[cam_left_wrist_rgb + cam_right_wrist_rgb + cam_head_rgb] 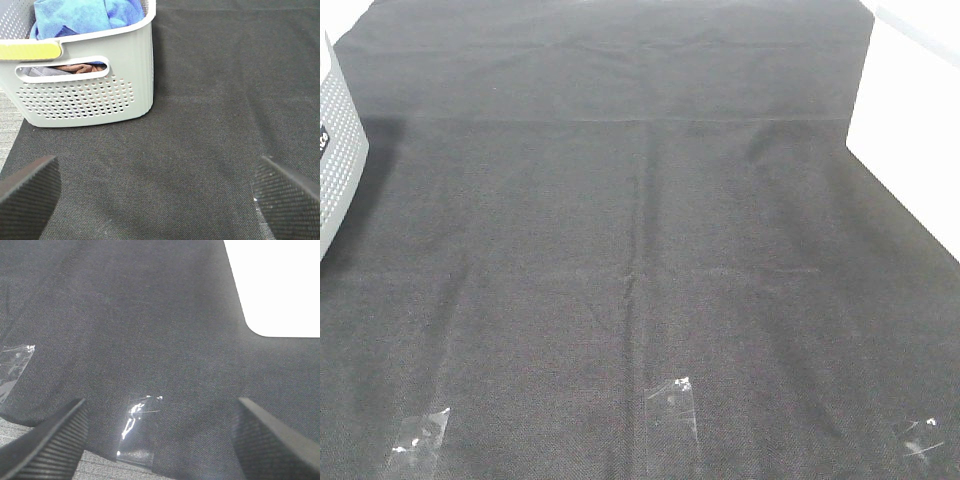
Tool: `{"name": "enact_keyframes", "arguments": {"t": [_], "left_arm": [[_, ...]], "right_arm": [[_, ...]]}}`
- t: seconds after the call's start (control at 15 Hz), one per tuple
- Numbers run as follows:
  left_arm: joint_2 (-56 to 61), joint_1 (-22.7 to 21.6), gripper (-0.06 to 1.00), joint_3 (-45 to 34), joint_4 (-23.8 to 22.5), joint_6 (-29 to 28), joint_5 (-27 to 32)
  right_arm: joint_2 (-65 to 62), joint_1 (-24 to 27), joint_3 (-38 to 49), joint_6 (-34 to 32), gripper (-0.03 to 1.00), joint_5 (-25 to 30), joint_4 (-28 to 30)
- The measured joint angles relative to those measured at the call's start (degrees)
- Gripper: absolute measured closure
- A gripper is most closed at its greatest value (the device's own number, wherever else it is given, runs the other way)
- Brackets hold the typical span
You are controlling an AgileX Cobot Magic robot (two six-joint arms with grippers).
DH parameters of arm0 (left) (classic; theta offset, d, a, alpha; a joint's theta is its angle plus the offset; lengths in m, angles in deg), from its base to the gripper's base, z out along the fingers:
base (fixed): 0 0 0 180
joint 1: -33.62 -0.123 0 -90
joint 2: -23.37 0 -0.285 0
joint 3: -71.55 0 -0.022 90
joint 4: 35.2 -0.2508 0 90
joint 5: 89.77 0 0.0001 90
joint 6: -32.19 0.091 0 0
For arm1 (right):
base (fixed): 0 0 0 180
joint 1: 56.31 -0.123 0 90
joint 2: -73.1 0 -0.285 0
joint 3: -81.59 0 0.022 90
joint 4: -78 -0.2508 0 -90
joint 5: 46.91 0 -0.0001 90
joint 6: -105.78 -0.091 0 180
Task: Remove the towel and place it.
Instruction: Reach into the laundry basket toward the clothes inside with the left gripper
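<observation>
While towel (75,17) lies in basket (85,102) | left tool (155,172) apart, facing basket | right tool (162,412) apart, over black covering (150,315)

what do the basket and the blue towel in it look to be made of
The basket looks like matte grey moulded plastic: smooth rim, even rows of punched holes. The towel looks like soft napped cloth, perhaps microfibre: it bunches in loose folds.

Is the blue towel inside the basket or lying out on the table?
Inside: the towel lies bunched in the basket, none of it on the black covering.
</observation>
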Motion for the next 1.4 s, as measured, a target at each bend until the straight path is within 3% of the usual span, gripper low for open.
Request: {"name": "enact_keyframes", "arguments": {"t": [1.07,1.2,1.4], "left_arm": [[-0.9,0.0,-0.05,0.7,0.0,1.2,0.9],[-6.8,0.0,-0.05,5.4,0.0,6.7,4.9],[-19.9,0.0,-0.05,18.3,0.0,18.5,9.5]], "right_arm": [[0.0,0.0,0.0,0.0,0.21,0.0,0.0],[0.0,0.0,0.0,0.0,0.21,0.0,0.0],[0.0,0.0,0.0,0.0,0.21,0.0,0.0]]}}
